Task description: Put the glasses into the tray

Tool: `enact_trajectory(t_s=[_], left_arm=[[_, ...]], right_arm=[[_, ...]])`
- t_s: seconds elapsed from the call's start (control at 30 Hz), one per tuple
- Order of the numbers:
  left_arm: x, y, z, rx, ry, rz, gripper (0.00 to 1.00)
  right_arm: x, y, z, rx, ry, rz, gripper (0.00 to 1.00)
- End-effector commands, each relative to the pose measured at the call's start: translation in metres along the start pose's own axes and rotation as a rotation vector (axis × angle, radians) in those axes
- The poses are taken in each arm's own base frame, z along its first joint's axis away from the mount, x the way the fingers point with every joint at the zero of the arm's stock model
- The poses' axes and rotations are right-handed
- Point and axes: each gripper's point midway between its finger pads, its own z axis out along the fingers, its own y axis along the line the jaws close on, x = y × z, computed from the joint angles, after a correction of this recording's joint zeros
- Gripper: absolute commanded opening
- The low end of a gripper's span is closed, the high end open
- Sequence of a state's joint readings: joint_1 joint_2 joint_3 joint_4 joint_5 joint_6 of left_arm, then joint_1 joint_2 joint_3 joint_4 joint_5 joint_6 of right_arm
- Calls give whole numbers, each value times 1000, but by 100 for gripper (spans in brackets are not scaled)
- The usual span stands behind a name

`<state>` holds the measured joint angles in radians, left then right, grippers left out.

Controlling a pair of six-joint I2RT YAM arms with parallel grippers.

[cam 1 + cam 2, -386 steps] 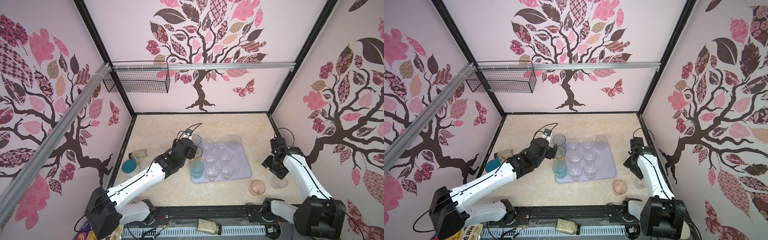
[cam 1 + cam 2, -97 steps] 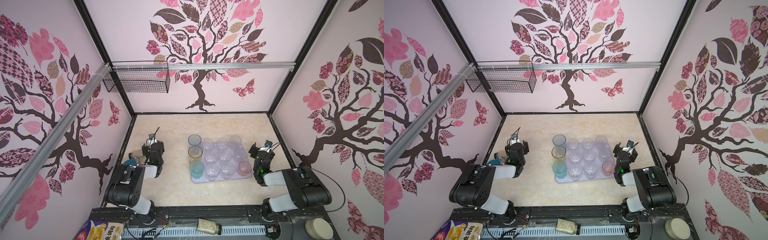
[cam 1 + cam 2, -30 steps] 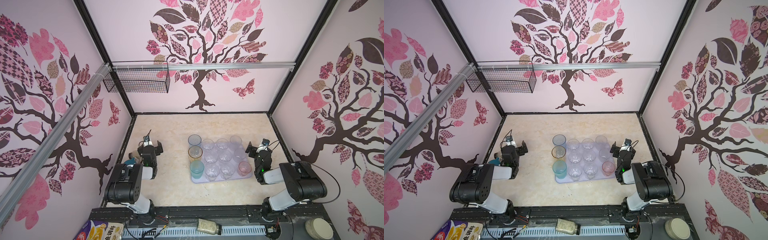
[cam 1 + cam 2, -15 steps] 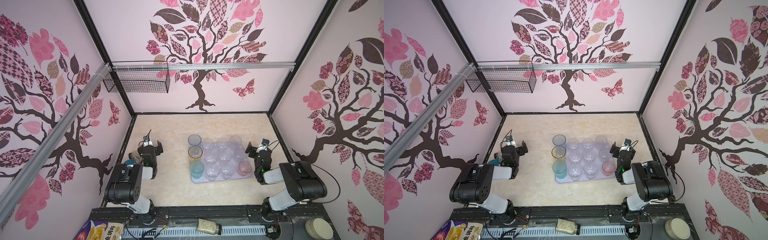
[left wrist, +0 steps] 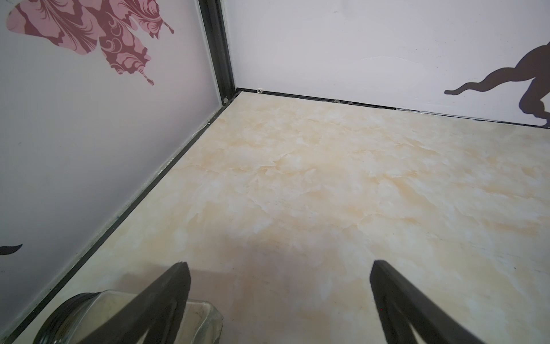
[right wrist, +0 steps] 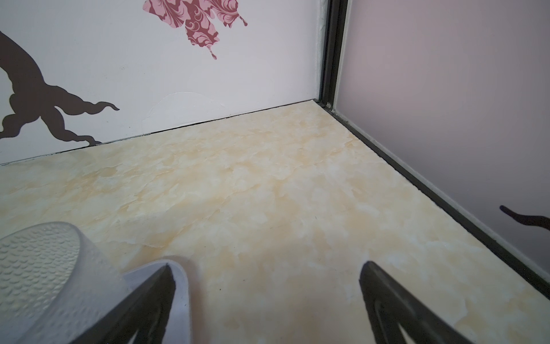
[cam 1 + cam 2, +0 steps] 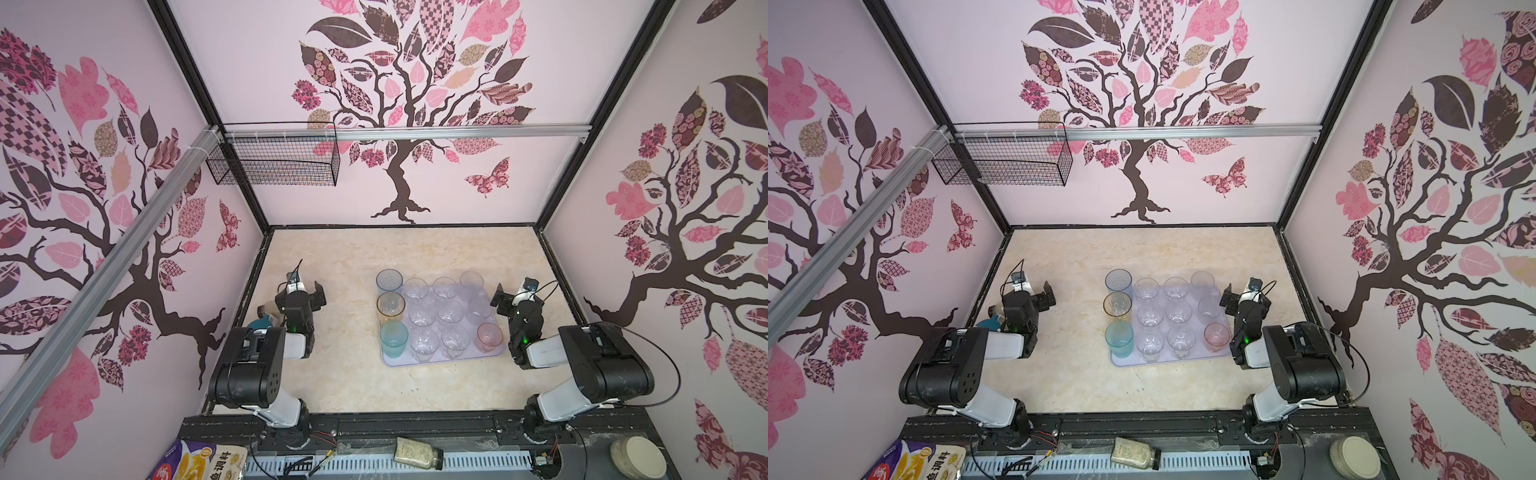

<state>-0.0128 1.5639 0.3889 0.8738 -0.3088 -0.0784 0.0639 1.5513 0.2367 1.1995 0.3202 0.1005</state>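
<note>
Currently both arms are folded back toward their bases. My left gripper (image 5: 279, 265) has its jaws spread wide, with only bare marbled tabletop (image 5: 297, 184) between them. It sits low at 9 o'clock of the tray (image 7: 440, 362), well apart from it and pointing toward 12. In the left wrist view a glass jar (image 5: 208, 312) lies on its side under one fingertip; I cannot tell whether they touch. A teal-lidded jar (image 7: 259, 325) stands by the 9 o'clock wall, just beside that arm. My right gripper (image 6: 267, 266) is likewise wide apart and holds nothing. It is just beside the tray's 3 o'clock edge, also pointing toward 12, and one finger overlaps the tray's corner in the right wrist view. The tray lies near the table's middle, slightly toward 3. The glasses (image 7: 449, 311) all stand upright on it in both top views: clear ones fill the middle and the 12 o'clock row. The pink glass (image 7: 489, 336) is at the 4 o'clock corner. Along the 9 o'clock edge stand the teal glass (image 7: 394, 338) at 7, the amber glass (image 7: 390, 306) at 9 and the blue-grey glass (image 7: 389, 281) at 11. I cannot tell whether the blue-grey base sits inside the rim.
</note>
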Motion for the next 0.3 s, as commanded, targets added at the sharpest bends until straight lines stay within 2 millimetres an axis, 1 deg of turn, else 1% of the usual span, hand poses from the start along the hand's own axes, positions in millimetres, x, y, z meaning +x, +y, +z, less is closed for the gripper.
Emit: enact_trajectory(t_s=[0.0,0.07,0.27], left_arm=[[2,-1,-3,10,-3,9,98],[2,-6,-4,15,-8,35,98],[1,-5,-5,15,-13,23,98]], right_arm=[[-7,4,5,-4,-15,-7,100],[-7,4,5,-5,-15,-7,100],[-7,4,5,-6,-16,-7,100]])
